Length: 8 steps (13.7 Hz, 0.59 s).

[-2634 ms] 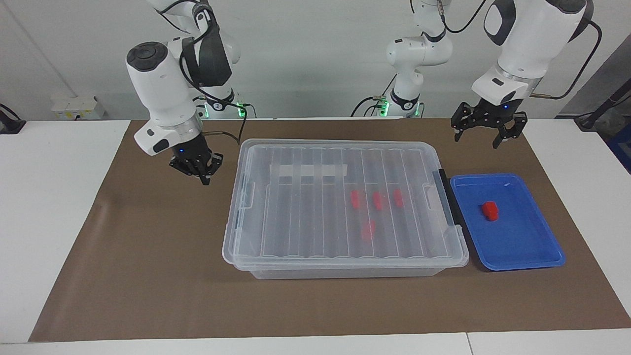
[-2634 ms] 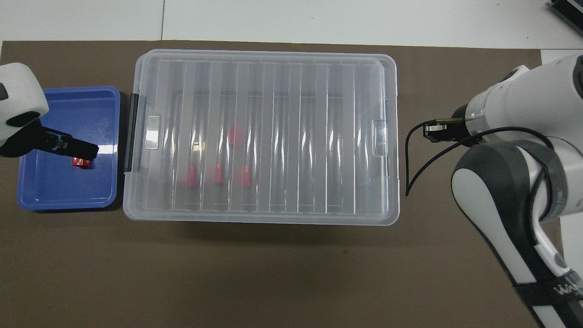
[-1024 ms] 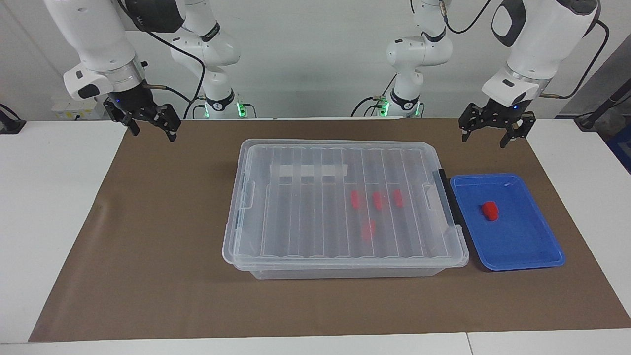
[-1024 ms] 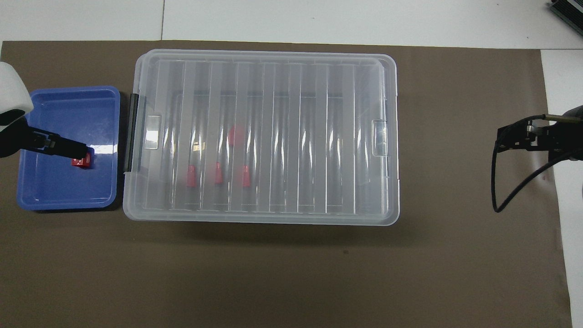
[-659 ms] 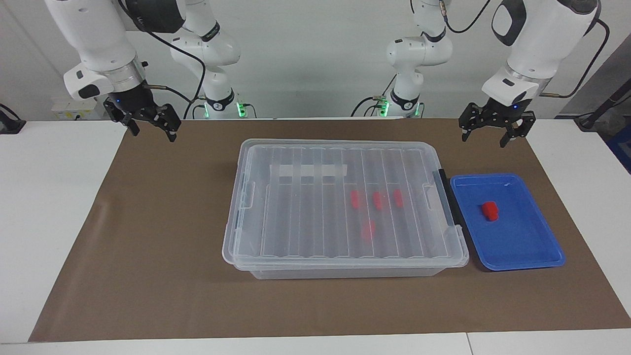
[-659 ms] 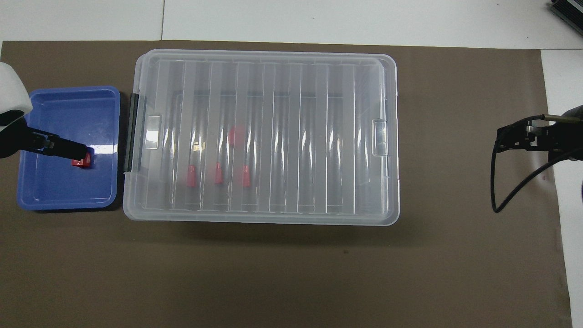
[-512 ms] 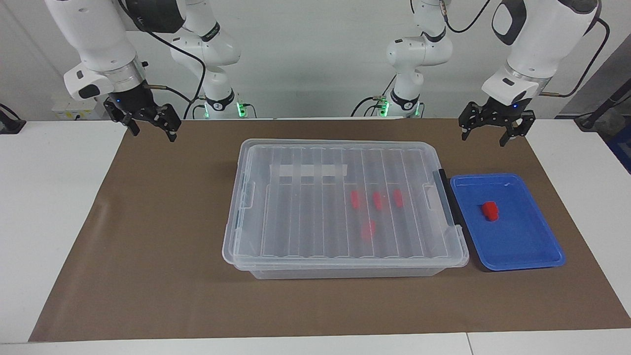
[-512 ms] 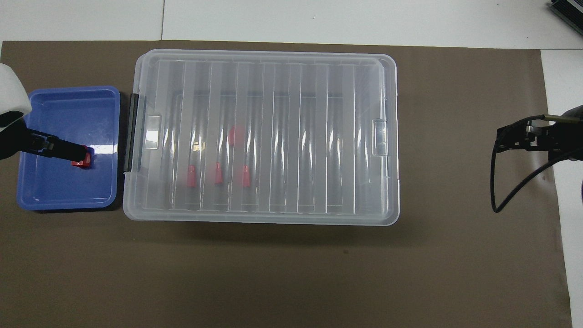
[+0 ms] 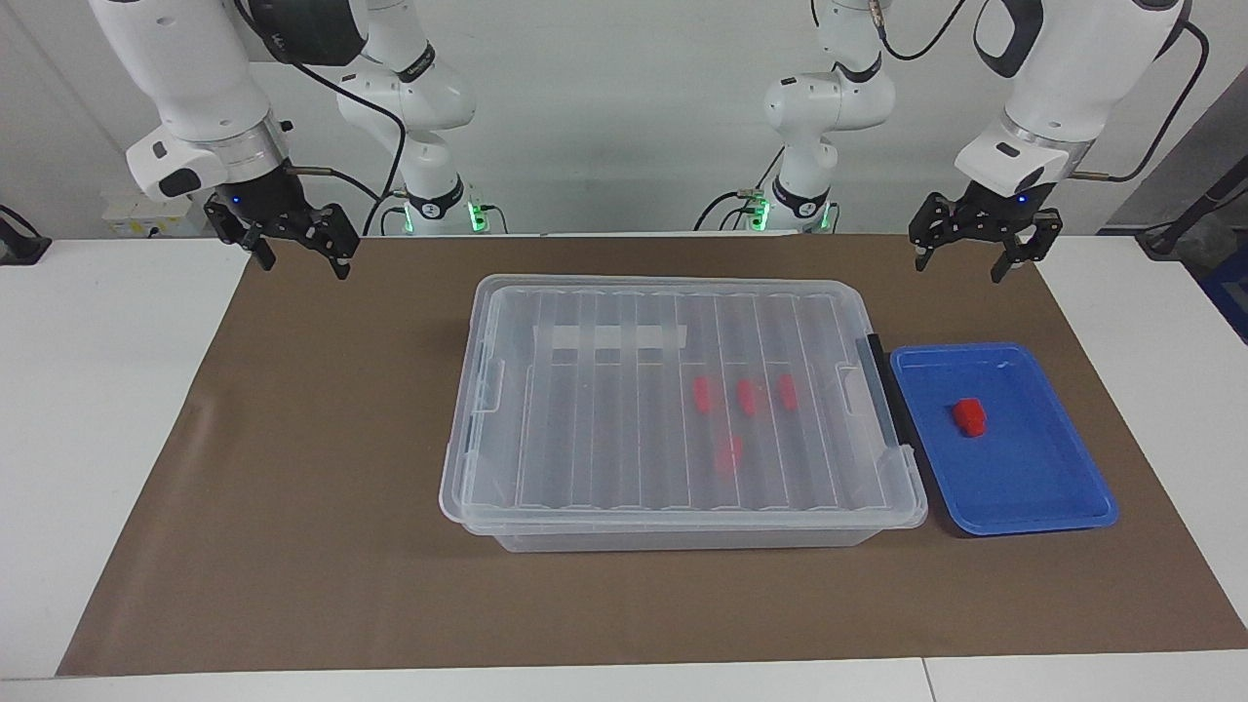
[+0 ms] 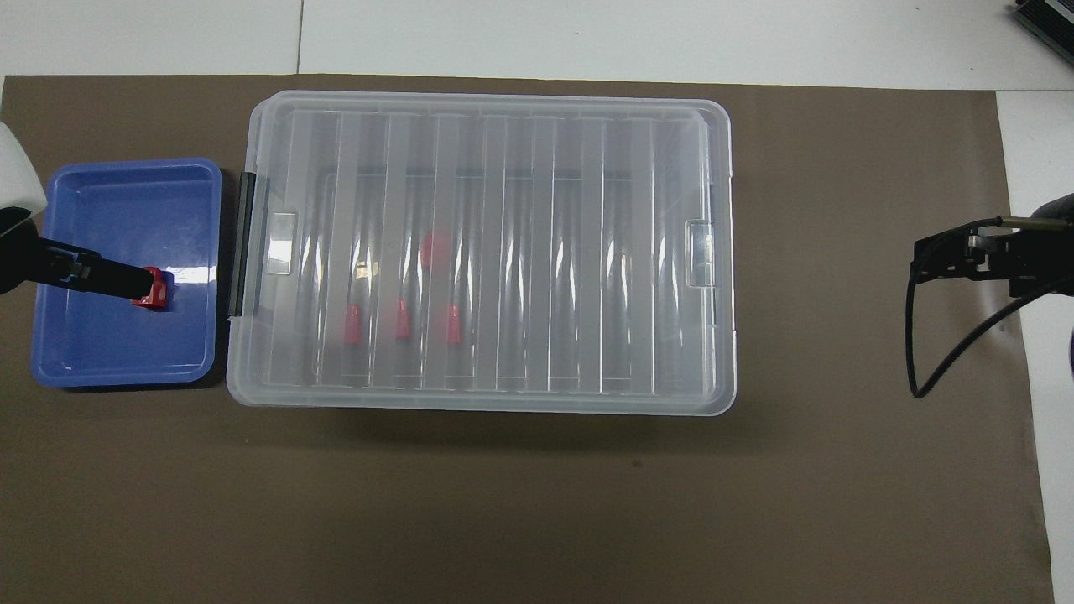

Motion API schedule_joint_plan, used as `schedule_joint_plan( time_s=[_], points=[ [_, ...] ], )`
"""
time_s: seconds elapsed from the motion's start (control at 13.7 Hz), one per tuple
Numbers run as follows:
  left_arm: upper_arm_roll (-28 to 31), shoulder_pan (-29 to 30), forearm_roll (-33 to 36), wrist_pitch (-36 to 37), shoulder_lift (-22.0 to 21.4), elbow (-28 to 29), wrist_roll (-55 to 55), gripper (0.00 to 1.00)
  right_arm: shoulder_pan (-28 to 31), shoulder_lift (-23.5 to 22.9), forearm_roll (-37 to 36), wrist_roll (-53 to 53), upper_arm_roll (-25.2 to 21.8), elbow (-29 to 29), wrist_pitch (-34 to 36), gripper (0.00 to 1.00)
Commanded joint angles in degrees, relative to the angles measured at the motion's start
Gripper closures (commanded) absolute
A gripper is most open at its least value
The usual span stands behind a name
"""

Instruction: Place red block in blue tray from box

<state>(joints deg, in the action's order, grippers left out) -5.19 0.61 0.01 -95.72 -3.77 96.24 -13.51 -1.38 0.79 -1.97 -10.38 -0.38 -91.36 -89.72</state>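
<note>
A: Black left gripper (image 9: 959,265), up over the mat (image 9: 292,439) at the left arm's end. Fingers spread, nothing in them. Looks parked.

B: Right gripper (image 9: 303,265)?

A: Same. Up over the mat's edge at the right arm's end, fingers spread, empty.

B: Progress?

A: I'd call it done. One red block (image 9: 969,416) lies in the tray (image 9: 1014,478), about mid-floor. It is free of both grippers. From overhead a left finger overlaps it, but the facing view shows the gripper high and well apart.

B: Tray where?

A: Just beside the box (image 9: 682,538), at its black-handle end, toward the left arm.

B: Box state?

A: The lid (image 9: 604,419) is on. Through it I see three blocks (image 9: 747,395) in a row, with a fourth block (image 9: 727,454) farther from the robots. If more must go over, the lid has to come off first.

B: Block's axis?

A: It lies flat. The long axis seems to run roughly toward and away from the robots, slightly skewed. It's only a little oblong, so that's a soft call. I can't tell one end from the other.
</note>
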Motion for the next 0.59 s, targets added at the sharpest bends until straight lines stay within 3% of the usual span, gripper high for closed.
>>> schedule_joint_plan(
  time_s=[0.0,0.51],
  points=[
    [-0.3,0.6,0.8,1.0,-0.9,0.6,0.2,0.00,-0.4,0.8,-0.2,1.3,-0.5,-0.8,0.0,0.00],
    [-0.3,0.6,0.8,1.1,-0.9,0.6,0.3,0.00,-0.5,0.8,-0.2,0.6,-0.5,-0.8,-0.2,0.00]
  ],
)
